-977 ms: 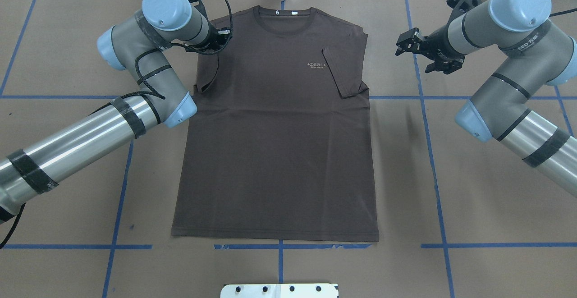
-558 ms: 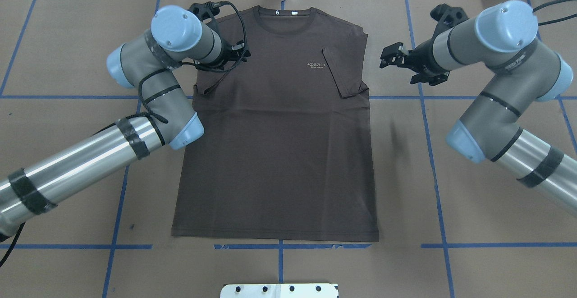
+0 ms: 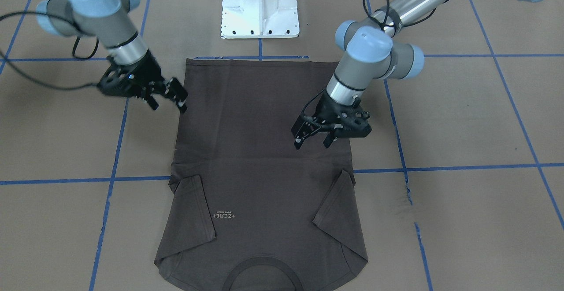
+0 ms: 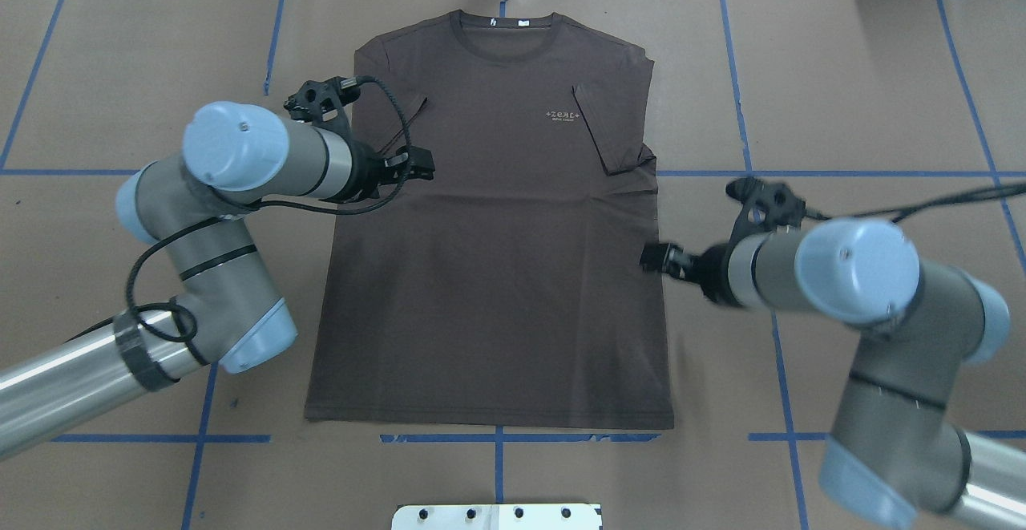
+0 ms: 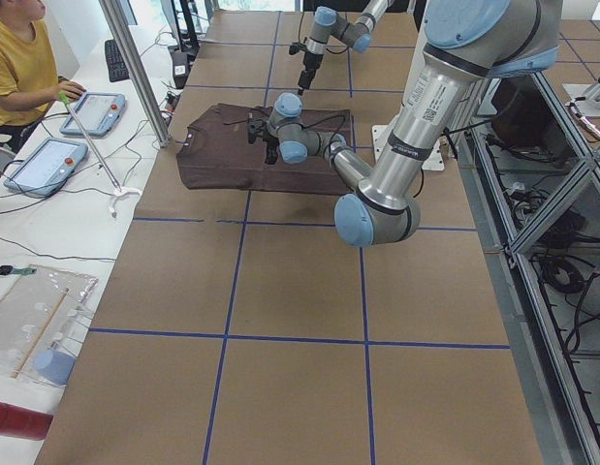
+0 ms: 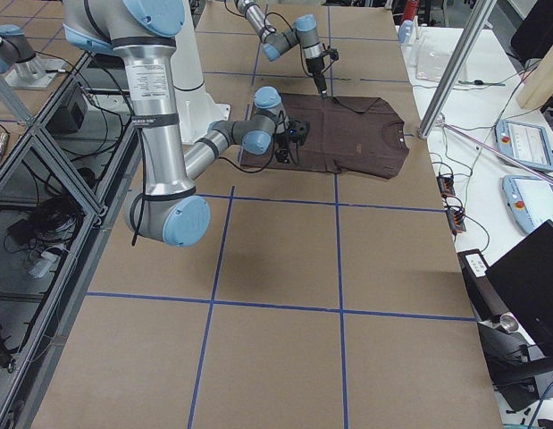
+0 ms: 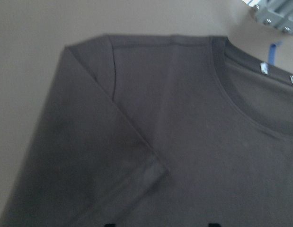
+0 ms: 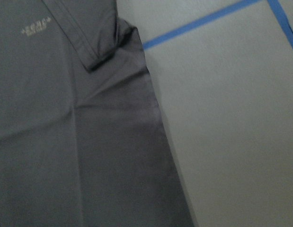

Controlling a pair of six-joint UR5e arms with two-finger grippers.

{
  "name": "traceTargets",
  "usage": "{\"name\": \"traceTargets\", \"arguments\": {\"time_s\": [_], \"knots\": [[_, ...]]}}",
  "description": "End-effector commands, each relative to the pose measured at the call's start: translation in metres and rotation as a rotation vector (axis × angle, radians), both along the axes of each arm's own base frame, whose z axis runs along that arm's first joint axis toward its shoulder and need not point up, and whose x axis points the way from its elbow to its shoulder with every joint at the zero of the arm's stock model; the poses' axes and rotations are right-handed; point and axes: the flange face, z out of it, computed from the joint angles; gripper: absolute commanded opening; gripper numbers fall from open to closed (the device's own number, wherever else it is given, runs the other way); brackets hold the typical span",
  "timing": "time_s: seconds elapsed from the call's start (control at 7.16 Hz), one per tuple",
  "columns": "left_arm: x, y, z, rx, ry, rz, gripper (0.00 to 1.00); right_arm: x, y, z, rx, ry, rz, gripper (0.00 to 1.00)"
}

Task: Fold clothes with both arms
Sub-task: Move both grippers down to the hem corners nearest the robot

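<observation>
Brown paper-covered table [image 4: 842, 73], crossed by blue tape lines [image 4: 882, 171], carries one dark brown short-sleeved T-shirt [image 4: 497, 289] lying flat, chest up, both sleeves folded inward and its collar away from the robot. Of two black grippers, the left gripper [image 3: 313, 141] hangs with jaws parted over the shirt's left half. The right gripper [image 3: 168, 103], likewise parted, is at the shirt's right side edge; whether it touches the cloth is unclear. Brown surface stretches wide beyond both side edges.
</observation>
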Motion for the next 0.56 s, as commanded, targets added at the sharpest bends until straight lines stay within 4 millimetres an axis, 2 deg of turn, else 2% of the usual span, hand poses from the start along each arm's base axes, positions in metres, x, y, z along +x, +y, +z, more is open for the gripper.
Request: {"name": "traceTargets", "arguments": {"time_s": [0.0,0.14,0.28,0.42], "knots": [[-0.016,0.017,0.007,-0.002,0.015,0.03,0.92,-0.024,0.092,-0.021,-0.106,0.016,0.013,0.97],[-0.017,0.017,0.007,-0.002,0.015,0.03,0.92,-0.037,0.119,-0.008,-0.165,0.065,-0.003,0.87],[-0.017,0.018,0.013,-0.01,0.008,0.028,0.92,-0.048,0.138,-0.001,-0.214,0.124,0.022,0.8],[-0.018,0.017,0.014,-0.014,0.008,0.024,0.92,-0.058,0.151,0.006,-0.239,0.162,0.079,0.69]]}}
